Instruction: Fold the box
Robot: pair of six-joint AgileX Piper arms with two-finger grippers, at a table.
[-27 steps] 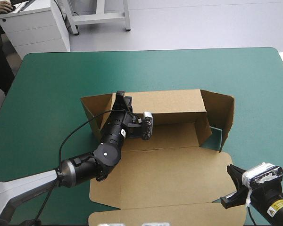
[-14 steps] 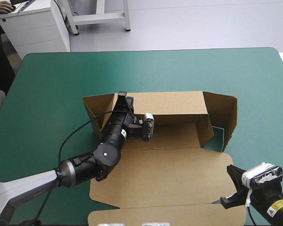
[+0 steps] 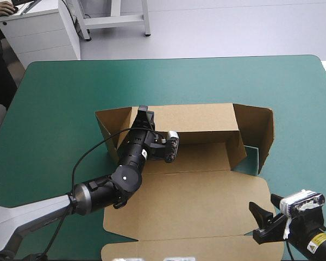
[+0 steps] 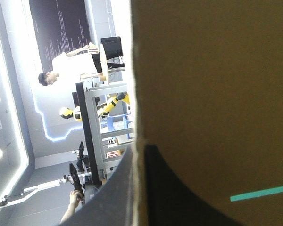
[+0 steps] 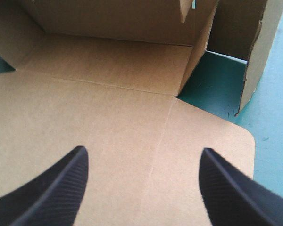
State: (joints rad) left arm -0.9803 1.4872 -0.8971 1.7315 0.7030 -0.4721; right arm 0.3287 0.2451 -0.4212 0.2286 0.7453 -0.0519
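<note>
The brown box lies mid-table with its lid flat toward the near edge. Its back wall and both end flaps stand raised. My left gripper is at the back wall's left end. In the left wrist view the board's edge runs between the black fingers, and the left gripper is shut on it. My right gripper hovers over the lid's near right corner. In the right wrist view the right gripper is open above the flat lid, nothing between its fingers.
The right end flap stands away from the tray's wall, with a strip of teal-green cover showing in the gap. Bare table surrounds the box on the far, left and right sides.
The right gripper has drawn back toward the table's near edge and its fingers now stand apart. The box's right end flap has shifted slightly. The left arm has barely moved.
</note>
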